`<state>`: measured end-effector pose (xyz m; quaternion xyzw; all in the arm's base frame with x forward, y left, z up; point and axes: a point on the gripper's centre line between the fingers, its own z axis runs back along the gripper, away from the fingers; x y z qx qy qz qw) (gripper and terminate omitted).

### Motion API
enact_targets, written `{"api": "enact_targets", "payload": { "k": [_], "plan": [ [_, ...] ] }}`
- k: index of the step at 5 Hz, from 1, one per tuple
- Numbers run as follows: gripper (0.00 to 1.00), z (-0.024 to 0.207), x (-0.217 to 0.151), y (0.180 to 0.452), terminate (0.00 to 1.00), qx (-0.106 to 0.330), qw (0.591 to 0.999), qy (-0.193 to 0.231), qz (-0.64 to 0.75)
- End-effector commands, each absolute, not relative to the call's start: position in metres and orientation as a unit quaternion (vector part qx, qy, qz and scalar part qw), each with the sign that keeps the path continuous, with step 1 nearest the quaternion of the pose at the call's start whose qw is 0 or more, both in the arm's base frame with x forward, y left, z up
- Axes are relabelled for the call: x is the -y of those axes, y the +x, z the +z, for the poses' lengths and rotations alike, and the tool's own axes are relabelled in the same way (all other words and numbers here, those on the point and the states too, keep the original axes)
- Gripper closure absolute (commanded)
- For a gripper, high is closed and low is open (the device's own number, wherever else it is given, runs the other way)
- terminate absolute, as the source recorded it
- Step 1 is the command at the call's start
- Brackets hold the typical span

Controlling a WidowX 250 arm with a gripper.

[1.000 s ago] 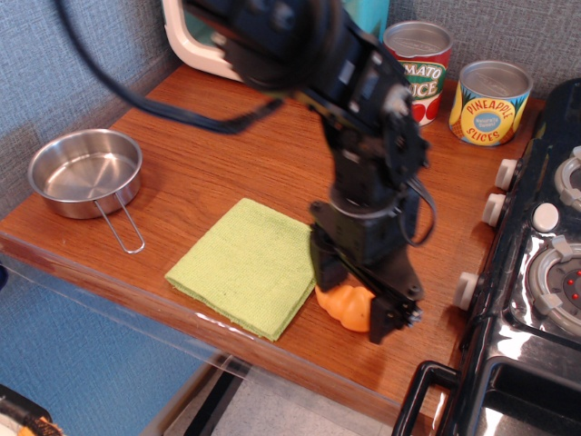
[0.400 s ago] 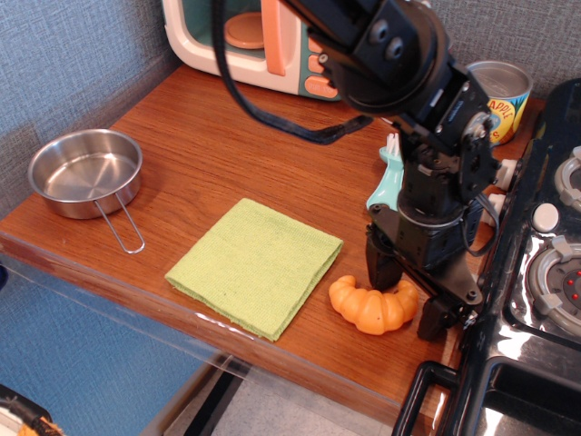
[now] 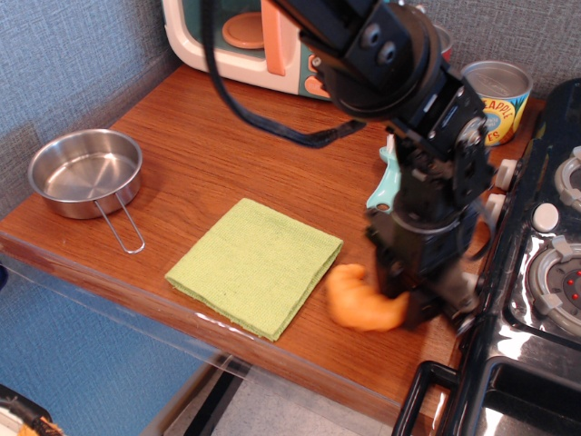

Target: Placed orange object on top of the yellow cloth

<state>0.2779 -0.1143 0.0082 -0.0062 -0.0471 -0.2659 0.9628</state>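
Note:
The orange toy croissant lies blurred on the wooden counter, just right of the yellow-green cloth and off it. My black gripper points down over the croissant's right end, with its jaws on either side and closed in on it. The right end of the croissant is hidden by the fingers. The cloth lies flat near the counter's front edge with nothing on it.
A steel pan sits at the left. A toy microwave stands at the back. A pineapple can is at the back right, and a teal object lies behind my arm. A black toy stove borders the right side.
My gripper dropped lower and its jaws came closer together around the croissant's right end. The croissant has shifted and turned slightly, its left end now higher.

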Motion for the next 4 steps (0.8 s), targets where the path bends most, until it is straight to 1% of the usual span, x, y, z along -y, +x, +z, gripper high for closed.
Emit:
{"api": "enact_targets", "payload": {
  "k": [1,2,3,4],
  "plan": [
    [1.00,0.063,0.104,0.291,0.00,0.126,0.960,-0.034,-0.246],
    [1.00,0.099,0.096,0.299,0.00,0.178,0.956,-0.065,-0.223],
    [1.00,0.121,0.083,0.297,0.00,0.203,0.955,-0.072,-0.202],
    [0.00,0.109,0.076,0.292,0.00,0.189,0.957,-0.092,-0.198]
  ]
}}
